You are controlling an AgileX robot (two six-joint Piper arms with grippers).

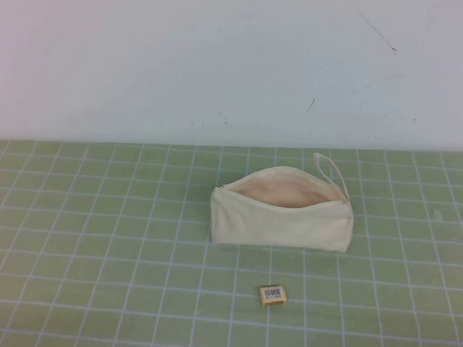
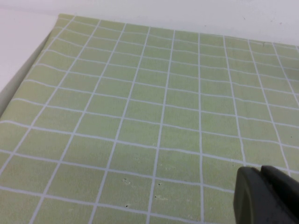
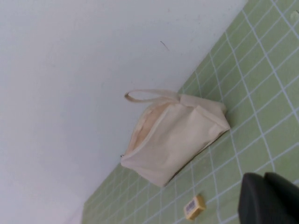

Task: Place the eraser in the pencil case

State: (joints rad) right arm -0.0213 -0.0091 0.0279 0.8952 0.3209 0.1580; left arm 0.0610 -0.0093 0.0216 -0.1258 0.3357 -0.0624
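Fingers: both grippers are showing only a dark corner of themselves, so I cannot tell how either pair is standing.
Left gripper point(image 2: 268, 196): hovering over bare green grid mat point(image 2: 140, 116), nothing near it.
Right gripper point(image 3: 271, 198): hanging off to the side, looking toward both items.
Eraser point(image 1: 273, 295): lying flat, label up, just before the pouch, apart from it.
Pencil case point(image 1: 282, 216): sitting upright with its mouth gaping open, likely readied to receive the eraser.
Strap point(image 1: 330, 169): trailing from the far right end.
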